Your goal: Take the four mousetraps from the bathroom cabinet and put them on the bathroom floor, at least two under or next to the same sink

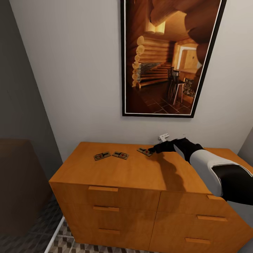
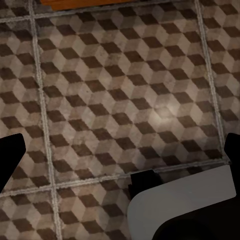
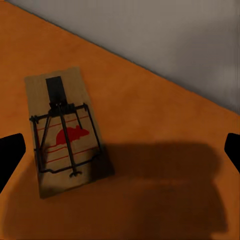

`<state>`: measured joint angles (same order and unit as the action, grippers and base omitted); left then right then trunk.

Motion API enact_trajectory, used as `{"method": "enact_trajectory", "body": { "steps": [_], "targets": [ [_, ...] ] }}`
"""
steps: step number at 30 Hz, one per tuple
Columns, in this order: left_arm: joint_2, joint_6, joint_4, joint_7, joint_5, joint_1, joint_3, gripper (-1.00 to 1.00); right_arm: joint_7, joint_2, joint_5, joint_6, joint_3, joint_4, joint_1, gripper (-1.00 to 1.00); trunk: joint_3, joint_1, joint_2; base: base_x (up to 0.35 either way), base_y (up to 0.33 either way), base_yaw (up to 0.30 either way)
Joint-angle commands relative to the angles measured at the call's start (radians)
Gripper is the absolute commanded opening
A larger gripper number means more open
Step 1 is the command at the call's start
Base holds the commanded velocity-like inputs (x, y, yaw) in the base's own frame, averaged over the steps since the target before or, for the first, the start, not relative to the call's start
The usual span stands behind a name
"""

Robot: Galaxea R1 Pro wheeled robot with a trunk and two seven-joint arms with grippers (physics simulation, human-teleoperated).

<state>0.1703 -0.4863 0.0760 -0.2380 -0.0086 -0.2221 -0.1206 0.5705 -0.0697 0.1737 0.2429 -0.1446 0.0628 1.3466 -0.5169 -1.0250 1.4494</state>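
Three brown mousetraps lie in a row near the back of the orange-brown cabinet (image 1: 133,175): one at the left (image 1: 102,155), one in the middle (image 1: 120,155) and one at the right (image 1: 144,151). My right gripper (image 1: 152,149) hovers at the right trap, just touching or just above it. In the right wrist view this trap (image 3: 62,132), with its wire and red mouse mark, lies flat between the fingers of the open gripper (image 3: 120,152), close to one fingertip (image 3: 10,155). My left gripper (image 2: 120,155) is open over the cube-patterned floor tiles (image 2: 110,100) and holds nothing.
A large framed picture (image 1: 168,56) hangs on the wall above the cabinet. A small white object (image 1: 163,136) sits at the wall behind the cabinet top. A dark brown block (image 1: 17,182) stands to the left, with patterned floor (image 1: 66,239) between it and the cabinet.
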Motion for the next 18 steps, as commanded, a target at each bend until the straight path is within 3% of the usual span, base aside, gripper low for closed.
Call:
{"method": "enact_trajectory", "body": {
  "steps": [1, 11, 18],
  "targets": [
    [0.000, -0.008, 0.004, 0.000, -0.001, -0.002, -0.005, 1.00, 0.003, 0.000, -0.002, 0.005, -0.007, 0.002, 0.000, 1.00, -0.001, 0.000, 0.001, 0.000, 0.000, 0.000],
    [0.000, -0.008, 0.004, 0.000, -0.001, -0.002, -0.005, 1.00, -0.007, 0.015, -0.006, 0.006, -0.007, -0.007, 0.000, 1.00, -0.001, 0.000, 0.001, 0.000, 0.000, 0.000],
    [0.000, -0.008, 0.004, 0.000, -0.001, -0.002, -0.005, 1.00, -0.014, 0.046, -0.005, 0.008, -0.007, -0.014, 0.000, 1.00, -0.001, 0.000, 0.001, 0.000, 0.000, 0.000]
  ]
}}
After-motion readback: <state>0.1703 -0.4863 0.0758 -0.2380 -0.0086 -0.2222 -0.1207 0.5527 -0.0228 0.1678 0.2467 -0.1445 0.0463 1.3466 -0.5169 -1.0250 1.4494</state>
